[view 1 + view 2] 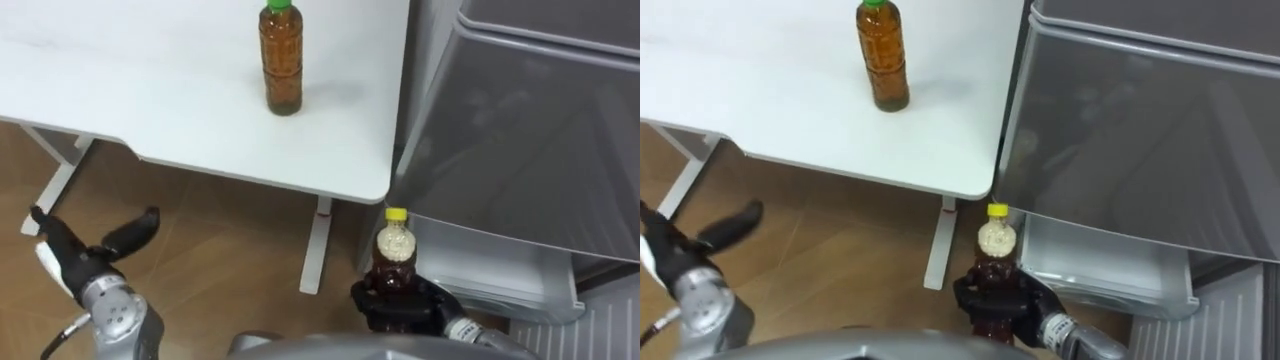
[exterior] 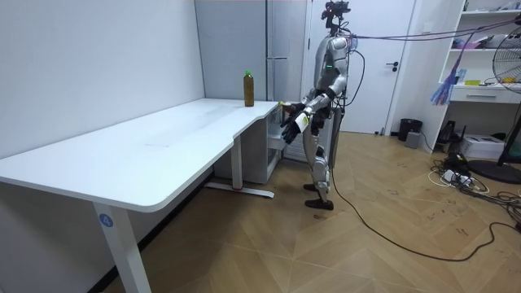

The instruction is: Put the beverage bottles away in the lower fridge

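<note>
Two bottles, one table, one fridge. Green-capped bottle stands upright on the white table, near the corner by the grey fridge, with neither hand on it. Yellow-capped bottle sits upright in your right hand: dark fingers curled tight round its lower body, neck and cap clear above them. You'll see it below the table edge, just beside the front corner of the pulled-out lower drawer, not inside. Your left hand hangs low over the wood floor, fingers straight and spread, thumb apart, holding nothing.
</note>
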`<state>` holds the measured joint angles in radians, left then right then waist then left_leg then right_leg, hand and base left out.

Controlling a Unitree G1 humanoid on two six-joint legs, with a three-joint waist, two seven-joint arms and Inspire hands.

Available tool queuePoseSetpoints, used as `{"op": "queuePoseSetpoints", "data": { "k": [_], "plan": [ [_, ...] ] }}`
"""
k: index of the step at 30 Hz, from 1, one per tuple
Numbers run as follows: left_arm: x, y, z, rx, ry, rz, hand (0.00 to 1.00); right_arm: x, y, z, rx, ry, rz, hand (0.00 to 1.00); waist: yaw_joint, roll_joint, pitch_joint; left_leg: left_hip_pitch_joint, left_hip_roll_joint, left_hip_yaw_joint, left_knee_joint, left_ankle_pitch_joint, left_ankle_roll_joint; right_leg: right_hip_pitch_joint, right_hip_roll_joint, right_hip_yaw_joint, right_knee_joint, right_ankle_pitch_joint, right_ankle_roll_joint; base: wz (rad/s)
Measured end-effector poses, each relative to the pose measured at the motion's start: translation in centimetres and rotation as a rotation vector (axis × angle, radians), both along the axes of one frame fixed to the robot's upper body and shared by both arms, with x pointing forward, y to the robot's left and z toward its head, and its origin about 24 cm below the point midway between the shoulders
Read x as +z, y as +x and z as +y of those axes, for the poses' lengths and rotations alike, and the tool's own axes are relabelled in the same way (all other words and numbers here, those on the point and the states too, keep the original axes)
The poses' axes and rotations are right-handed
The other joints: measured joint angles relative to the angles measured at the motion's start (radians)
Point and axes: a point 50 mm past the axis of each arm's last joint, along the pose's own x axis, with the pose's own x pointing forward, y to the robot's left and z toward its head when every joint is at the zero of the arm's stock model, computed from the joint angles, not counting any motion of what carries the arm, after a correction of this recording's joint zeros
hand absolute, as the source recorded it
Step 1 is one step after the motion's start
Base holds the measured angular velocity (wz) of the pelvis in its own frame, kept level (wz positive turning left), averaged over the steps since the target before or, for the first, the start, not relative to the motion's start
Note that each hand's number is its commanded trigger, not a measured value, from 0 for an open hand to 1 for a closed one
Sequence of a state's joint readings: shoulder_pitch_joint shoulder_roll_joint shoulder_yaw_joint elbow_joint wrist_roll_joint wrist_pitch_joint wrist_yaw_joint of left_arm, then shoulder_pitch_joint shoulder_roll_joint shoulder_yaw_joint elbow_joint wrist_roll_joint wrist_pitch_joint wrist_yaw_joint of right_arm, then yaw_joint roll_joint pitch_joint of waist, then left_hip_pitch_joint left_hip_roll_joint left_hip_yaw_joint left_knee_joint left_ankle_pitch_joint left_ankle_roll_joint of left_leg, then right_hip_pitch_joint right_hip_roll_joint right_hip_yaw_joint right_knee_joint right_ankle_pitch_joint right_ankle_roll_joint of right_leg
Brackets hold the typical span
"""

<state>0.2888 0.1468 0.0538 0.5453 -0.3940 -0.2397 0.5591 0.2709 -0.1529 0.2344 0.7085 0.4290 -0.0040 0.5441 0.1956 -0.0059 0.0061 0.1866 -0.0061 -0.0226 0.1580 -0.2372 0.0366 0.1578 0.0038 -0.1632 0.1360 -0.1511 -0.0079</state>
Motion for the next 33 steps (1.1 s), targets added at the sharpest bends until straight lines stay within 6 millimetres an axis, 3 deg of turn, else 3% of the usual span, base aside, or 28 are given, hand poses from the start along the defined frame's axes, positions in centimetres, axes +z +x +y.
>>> {"op": "queuePoseSetpoints", "data": {
  "k": [7,12,15,24,28,33],
  "plan": [
    [-2.7,-3.1,-0.4,0.094,-0.196,0.104,0.0,-0.4,0.2,-0.3,-0.034,0.001,0.04,1.0,-0.008,0.008,0.0017,0.003,0.003,0.01,-0.012,0.0,0.0,-0.001,0.002,0.0,-0.001,0.0,0.0,-0.01],
    [-5.5,-7.9,-1.4,0.098,-0.354,0.319,0.0,-0.4,0.5,-0.6,-0.06,-0.009,0.051,1.0,-0.027,0.009,0.0028,-0.001,0.004,0.015,-0.014,-0.004,0.001,-0.005,0.003,0.003,-0.001,0.0,0.001,0.0],
    [-6.3,-9.5,-2.3,0.059,-0.42,0.409,0.0,-0.6,0.7,-1.1,-0.088,-0.027,0.067,1.0,-0.054,0.009,0.0029,-0.017,0.003,0.015,-0.009,-0.004,0.002,-0.015,0.001,-0.003,0.0,0.0,0.001,0.06],
    [-7.0,-9.8,-3.7,-0.197,-0.493,0.519,0.0,-1.2,0.9,-3.0,-0.222,-0.133,0.121,1.0,-0.094,0.023,-0.0001,-0.039,0.003,0.025,-0.006,-0.004,0.002,-0.039,0.003,0.009,0.001,0.0,0.001,-0.03],
    [-7.0,-9.4,-3.5,-0.258,-0.482,0.543,0.0,-1.3,1.2,-3.0,-0.254,-0.126,0.125,1.0,-0.134,0.018,-0.0037,-0.047,0.002,0.019,0.001,-0.004,0.002,-0.04,0.0,-0.003,0.001,0.0,0.001,0.06],
    [-7.0,-9.2,-3.7,-0.277,-0.481,0.545,0.0,-1.7,0.8,-3.3,-0.439,-0.127,0.193,1.0,-0.144,0.023,-0.0039,-0.051,0.003,0.041,0.009,-0.004,0.002,-0.052,-0.001,0.009,0.017,0.0,0.001,-0.05]
  ]
}}
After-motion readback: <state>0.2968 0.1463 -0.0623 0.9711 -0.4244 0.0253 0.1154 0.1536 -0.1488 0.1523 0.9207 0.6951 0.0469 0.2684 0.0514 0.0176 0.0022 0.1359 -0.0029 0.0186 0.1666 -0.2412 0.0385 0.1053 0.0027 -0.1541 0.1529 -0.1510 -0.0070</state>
